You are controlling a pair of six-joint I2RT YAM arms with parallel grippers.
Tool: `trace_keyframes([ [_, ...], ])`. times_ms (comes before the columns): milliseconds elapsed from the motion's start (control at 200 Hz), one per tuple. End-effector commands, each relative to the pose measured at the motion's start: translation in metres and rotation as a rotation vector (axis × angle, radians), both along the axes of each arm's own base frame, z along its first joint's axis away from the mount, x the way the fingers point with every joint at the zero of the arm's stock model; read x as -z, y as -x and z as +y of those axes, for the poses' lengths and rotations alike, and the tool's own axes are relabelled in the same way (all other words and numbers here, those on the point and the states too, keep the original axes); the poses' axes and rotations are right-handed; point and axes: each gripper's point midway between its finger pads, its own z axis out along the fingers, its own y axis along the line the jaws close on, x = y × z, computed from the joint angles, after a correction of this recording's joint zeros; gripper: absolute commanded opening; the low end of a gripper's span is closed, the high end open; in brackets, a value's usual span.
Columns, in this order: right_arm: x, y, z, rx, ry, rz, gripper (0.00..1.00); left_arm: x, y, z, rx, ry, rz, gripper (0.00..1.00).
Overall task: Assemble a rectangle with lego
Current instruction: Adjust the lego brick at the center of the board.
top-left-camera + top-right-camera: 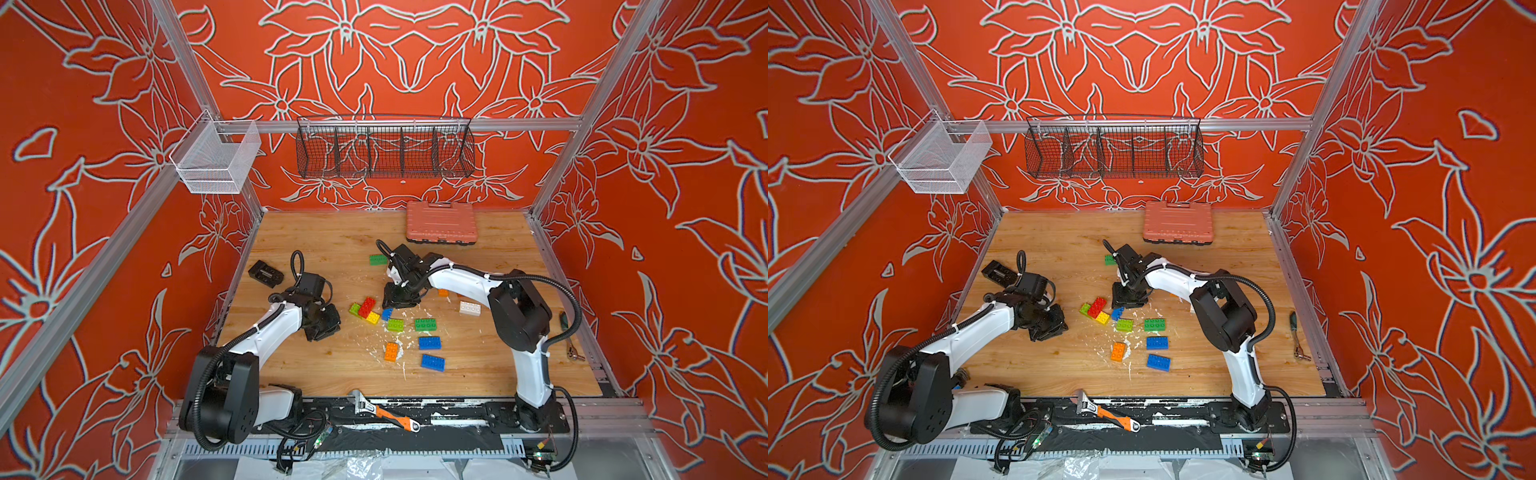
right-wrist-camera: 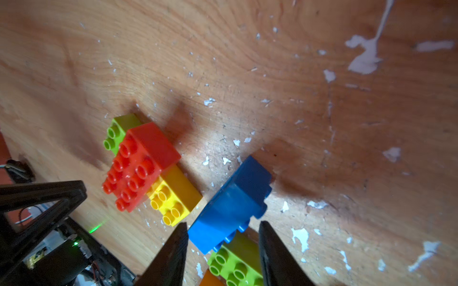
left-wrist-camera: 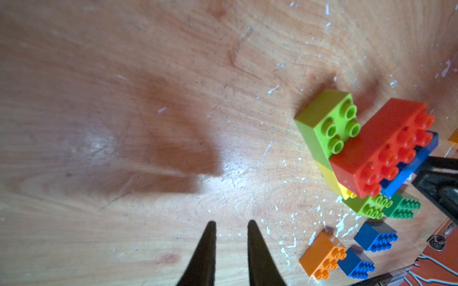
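Small plastic lego bricks (image 1: 429,343) lie near the middle of a top view, on the light wooden table (image 1: 316,241). The right gripper (image 2: 223,222) has its fingers apart around one end of a tilted blue studded brick (image 2: 230,200); if they press it, I cannot tell. Beside it a red brick (image 2: 141,161) sits on a lime brick (image 2: 119,128) and a yellow brick (image 2: 178,195). The left gripper (image 3: 231,222) has fingers slightly apart, empty, over bare wood.

Probably a robotics lab test cell: aluminium frame (image 1: 399,124), floral backdrop walls (image 1: 415,54), wooden benchtop (image 1: 316,232), wire basket (image 1: 386,153).
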Motion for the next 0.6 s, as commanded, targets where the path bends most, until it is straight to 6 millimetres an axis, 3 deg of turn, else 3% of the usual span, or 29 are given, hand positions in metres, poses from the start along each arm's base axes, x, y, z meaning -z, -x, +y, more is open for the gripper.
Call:
trace_keyframes([
  [0,0.012,-0.004,-0.004,0.013,0.074,-0.011,0.43,0.002,0.006,0.002,0.009,-0.013,0.003,0.22],
  [95,0.012,-0.006,-0.003,0.009,0.092,-0.031,0.4,0.003,0.008,0.002,0.008,-0.016,0.004,0.22],
  [300,0.009,-0.012,-0.012,-0.043,0.193,-0.078,0.2,0.003,0.008,0.004,0.006,-0.02,0.001,0.22],
  [596,0.004,-0.021,-0.026,-0.178,0.341,-0.18,0.16,0.003,0.008,0.004,0.007,-0.024,0.003,0.22],
])
